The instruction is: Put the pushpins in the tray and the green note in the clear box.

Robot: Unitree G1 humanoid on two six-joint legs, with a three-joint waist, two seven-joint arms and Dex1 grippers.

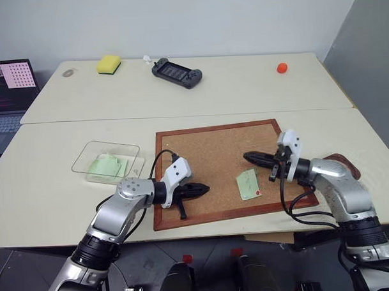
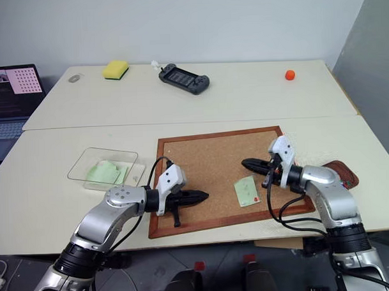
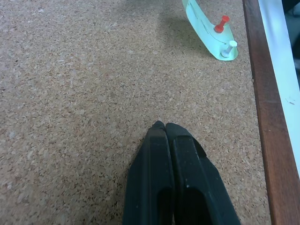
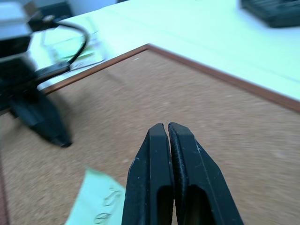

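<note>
Overhead, I see my left gripper [image 1: 205,188] pinched shut and empty over the cork board [image 1: 207,151], the green note [image 1: 248,184] just beyond its tip. My right gripper [image 1: 247,158], also shut and empty, hangs just above that note. Left wrist: red pushpin [image 3: 221,24] and white pushpin [image 3: 229,48] stuck in it. Right wrist: note below my fingers.

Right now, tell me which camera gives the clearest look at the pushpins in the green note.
Left wrist view: a red pushpin and a white one stand out clearly in the green note. The eye views show only a small red dot on the note. The right wrist view shows one corner of the note, no pins.
</note>
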